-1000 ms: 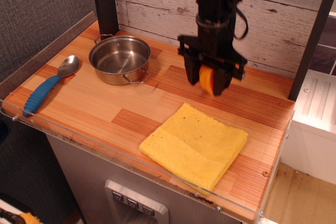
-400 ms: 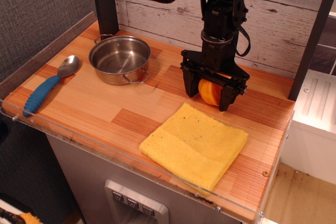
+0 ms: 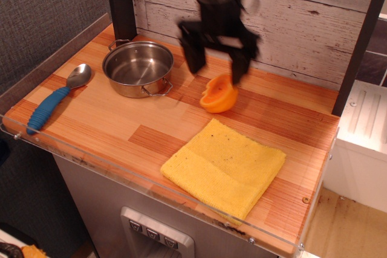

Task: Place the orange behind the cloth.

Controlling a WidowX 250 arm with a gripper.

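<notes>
The orange (image 3: 219, 94) lies on the wooden counter just behind the far corner of the yellow cloth (image 3: 224, 166), cut face tilted up and to the left. My gripper (image 3: 216, 60) hangs above and slightly behind the orange, blurred by motion, with its two dark fingers (image 3: 193, 52) spread wide apart and nothing between them. The orange is apart from the gripper and rests on the counter alone.
A steel pot (image 3: 138, 67) stands at the back left. A spoon with a blue handle (image 3: 55, 99) lies at the left edge. A dark post (image 3: 121, 1) and a plank wall stand behind. A clear lip runs along the front edge (image 3: 151, 179).
My gripper lowered the orange to the counter behind the cloth, opened and let it go, then rose and shifted left. The orange tipped over and now lies a little to the left.
</notes>
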